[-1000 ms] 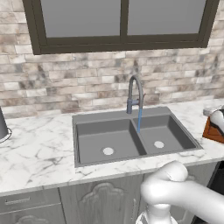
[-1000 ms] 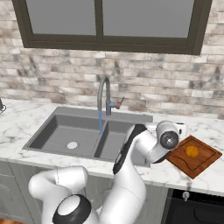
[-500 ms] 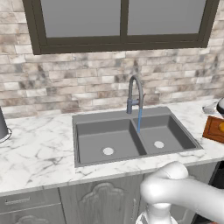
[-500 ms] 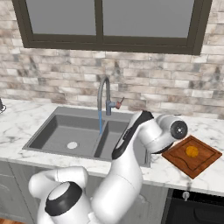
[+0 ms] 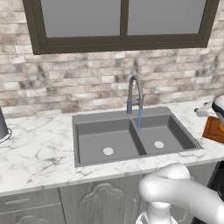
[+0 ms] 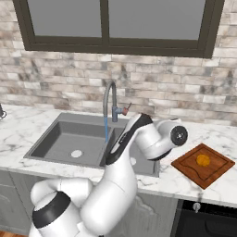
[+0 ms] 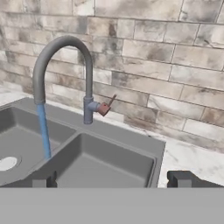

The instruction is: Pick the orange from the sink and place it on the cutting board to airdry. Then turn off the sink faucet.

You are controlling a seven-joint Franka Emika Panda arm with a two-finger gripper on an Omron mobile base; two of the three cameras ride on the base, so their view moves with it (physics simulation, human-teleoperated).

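Hand view, from the claw (image 7: 111, 179) outward: its two dark tips stand well apart at the lower edge with nothing between them, so the claw is spread and carries nothing; ahead and a little left of the midline rises the sink faucet (image 7: 65, 74), a grey gooseneck whose arch runs leftward from its base; a blue stream falls from the spout into the sink (image 7: 109, 168), so the water is running. The small reddish lever (image 7: 106, 106) juts from the base toward the right, slanting up; it lies nearly straight ahead of the claw and above tip level, and that offset is, by my judgement, what the coming move turns on: forward and slightly up to reach it.

Right base view: the orange (image 6: 202, 160) rests on the cutting board (image 6: 185, 163), which lies on the marble counter (image 6: 217, 183) just right of the sink; the placing step looks done, the faucet step not yet.

No brand, label or legible writing appears on any surface.
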